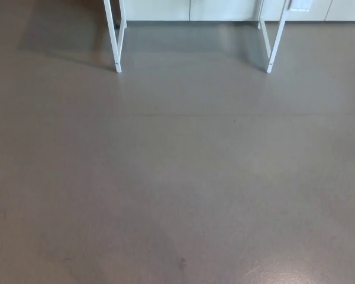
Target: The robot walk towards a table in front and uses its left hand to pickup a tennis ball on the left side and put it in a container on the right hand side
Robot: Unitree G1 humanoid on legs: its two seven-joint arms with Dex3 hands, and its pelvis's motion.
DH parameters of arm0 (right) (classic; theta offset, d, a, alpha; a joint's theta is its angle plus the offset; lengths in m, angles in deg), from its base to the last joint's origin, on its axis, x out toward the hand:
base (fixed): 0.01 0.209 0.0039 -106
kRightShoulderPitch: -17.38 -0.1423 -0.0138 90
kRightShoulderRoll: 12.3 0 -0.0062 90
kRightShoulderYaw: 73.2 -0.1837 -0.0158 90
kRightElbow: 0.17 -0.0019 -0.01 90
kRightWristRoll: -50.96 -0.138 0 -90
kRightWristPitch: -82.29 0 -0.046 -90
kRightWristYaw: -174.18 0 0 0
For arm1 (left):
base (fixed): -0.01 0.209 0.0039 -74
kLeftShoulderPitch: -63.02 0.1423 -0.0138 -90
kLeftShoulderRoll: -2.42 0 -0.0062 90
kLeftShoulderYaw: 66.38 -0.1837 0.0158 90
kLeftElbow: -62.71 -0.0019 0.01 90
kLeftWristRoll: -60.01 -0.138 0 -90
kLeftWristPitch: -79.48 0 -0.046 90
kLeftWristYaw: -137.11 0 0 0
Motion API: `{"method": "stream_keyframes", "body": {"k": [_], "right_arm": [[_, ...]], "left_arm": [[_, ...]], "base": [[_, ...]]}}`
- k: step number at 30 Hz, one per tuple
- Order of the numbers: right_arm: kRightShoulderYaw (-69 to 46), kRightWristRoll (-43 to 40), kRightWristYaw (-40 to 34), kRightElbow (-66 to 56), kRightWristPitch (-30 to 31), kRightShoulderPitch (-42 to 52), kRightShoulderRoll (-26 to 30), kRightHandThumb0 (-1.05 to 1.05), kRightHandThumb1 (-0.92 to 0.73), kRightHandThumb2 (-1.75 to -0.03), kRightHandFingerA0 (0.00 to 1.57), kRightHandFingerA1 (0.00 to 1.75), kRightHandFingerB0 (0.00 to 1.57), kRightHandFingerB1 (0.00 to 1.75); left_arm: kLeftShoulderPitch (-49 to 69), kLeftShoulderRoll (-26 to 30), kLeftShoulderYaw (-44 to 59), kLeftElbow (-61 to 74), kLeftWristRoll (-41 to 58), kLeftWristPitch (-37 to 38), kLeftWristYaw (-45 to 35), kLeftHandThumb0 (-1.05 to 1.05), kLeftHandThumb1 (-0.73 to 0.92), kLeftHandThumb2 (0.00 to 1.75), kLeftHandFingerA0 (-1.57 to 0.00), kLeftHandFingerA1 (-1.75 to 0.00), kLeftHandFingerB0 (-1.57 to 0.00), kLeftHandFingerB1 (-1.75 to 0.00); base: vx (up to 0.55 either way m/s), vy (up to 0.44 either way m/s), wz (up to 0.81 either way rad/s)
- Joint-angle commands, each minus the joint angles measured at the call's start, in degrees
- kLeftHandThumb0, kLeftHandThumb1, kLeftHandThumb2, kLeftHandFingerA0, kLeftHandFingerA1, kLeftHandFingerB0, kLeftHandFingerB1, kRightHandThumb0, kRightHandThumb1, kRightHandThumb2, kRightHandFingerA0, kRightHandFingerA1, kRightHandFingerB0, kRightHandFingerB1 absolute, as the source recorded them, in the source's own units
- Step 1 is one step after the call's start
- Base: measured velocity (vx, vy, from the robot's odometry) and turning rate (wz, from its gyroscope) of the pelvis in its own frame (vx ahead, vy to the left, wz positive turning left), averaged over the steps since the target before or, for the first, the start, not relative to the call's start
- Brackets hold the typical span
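Note:
Neither the tennis ball nor the container shows in the head view. Only the white legs of a table appear at the top: a left leg (113,41) and a right leg (276,41), standing on a grey floor (177,177). The tabletop is cut off above the picture. No part of my arms or hands is in view.
A pale wall or cabinet base (189,9) runs along the top behind the table legs. A faint seam (177,114) crosses the floor ahead. Light glares off the floor at the bottom right (307,275).

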Motion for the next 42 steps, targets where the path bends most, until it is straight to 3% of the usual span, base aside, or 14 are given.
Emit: {"method": "stream_keyframes", "body": {"k": [1, 2, 3, 4, 8, 20, 21, 22, 34, 35, 42], "right_arm": [[-2.6, -2.8, 2.6, 4.0, -6.9, -0.5, 2.3, -0.14, -0.38, -0.85, 0.37, 0.60, 0.18, 0.51], [-2.2, -1.4, 1.8, 4.9, -7.9, -0.5, 2.9, -0.14, -0.38, -0.85, 0.37, 0.60, 0.18, 0.51], [-1.3, 0.3, 0.7, 5.5, -9.1, 0.0, 3.3, -0.15, -0.38, -0.85, 0.36, 0.59, 0.18, 0.50], [-0.9, 0.8, 0.7, 6.8, -10.5, -0.1, 3.5, -0.17, -0.38, -0.85, 0.35, 0.59, 0.17, 0.50], [0.0, 1.3, 0.4, 9.7, -13.6, -0.2, 3.9, -0.19, -0.37, -0.84, 0.35, 0.59, 0.18, 0.50], [2.2, 2.7, -1.3, 9.8, -15.2, 0.1, 4.6, -0.21, -0.37, -0.84, 0.36, 0.59, 0.18, 0.50], [2.4, 2.9, -1.6, 9.9, -14.9, 0.1, 4.7, -0.27, -0.55, -0.56, 0.45, 0.44, 0.30, 0.34], [2.7, 2.9, -1.8, 8.0, -14.5, 1.0, 4.6, -0.20, -0.37, -0.85, 0.37, 0.60, 0.18, 0.50], [5.2, 4.9, -3.7, 11.7, -17.4, -0.7, 5.9, -0.21, -0.37, -0.85, 0.40, 0.61, 0.19, 0.51], [5.3, 5.1, -3.9, 12.3, -17.6, -1.0, 6.0, -0.25, -0.54, -0.56, 0.47, 0.46, 0.31, 0.35], [6.5, 6.4, -5.0, 11.6, -18.0, -1.3, 6.4, -0.26, -0.55, -0.56, 0.46, 0.46, 0.32, 0.36]], "left_arm": [[2.7, -0.3, 1.3, 5.0, 6.5, -2.6, -5.0, 0.06, 0.79, 0.64, -0.29, -0.36, -0.19, -0.30], [2.8, -0.2, 1.1, 4.8, 6.0, -2.5, -4.6, 0.06, 0.79, 0.64, -0.29, -0.36, -0.19, -0.30], [3.6, -0.2, 1.0, 4.8, 5.9, -2.0, -4.9, 0.04, 0.57, 0.97, -0.19, -0.51, -0.11, -0.46], [3.9, -0.1, 1.0, 4.7, 5.9, -1.6, -5.0, 0.04, 0.57, 0.98, -0.18, -0.51, -0.11, -0.47], [4.8, -0.2, 0.5, 4.6, 5.1, -0.5, -4.3, 0.04, 0.54, 0.96, -0.20, -0.52, -0.14, -0.47], [6.1, 0.4, -1.5, 5.9, 3.3, 0.7, -3.2, 0.03, 0.53, 0.95, -0.23, -0.53, -0.14, -0.48], [6.0, 0.4, -1.6, 5.5, 3.2, 0.9, -3.0, 0.04, 0.53, 0.95, -0.24, -0.53, -0.14, -0.48], [5.9, 0.5, -1.5, 5.1, 3.2, 1.1, -3.0, 0.04, 0.53, 0.95, -0.23, -0.53, -0.14, -0.47], [5.8, 0.9, -1.7, 4.4, 3.5, 2.0, -3.0, 0.04, 0.53, 0.95, -0.24, -0.53, -0.14, -0.48], [5.7, 0.9, -1.7, 4.3, 3.4, 2.1, -2.8, 0.03, 0.52, 0.94, -0.25, -0.53, -0.15, -0.48], [5.0, 1.2, -2.3, 4.0, 2.8, 2.6, -2.3, 0.02, 0.52, 0.94, -0.24, -0.53, -0.13, -0.47]], "base": [[0.00, 0.000, 0.00], [0.00, 0.000, 0.00], [0.00, 0.000, 0.00], [0.00, 0.000, 0.00], [0.00, 0.000, 0.00], [0.01, 0.014, 0.06], [-0.03, 0.060, 0.22], [0.00, 0.000, 0.00], [0.13, 0.283, -0.19], [0.19, 0.074, -0.01], [0.18, -0.042, 0.11]]}}
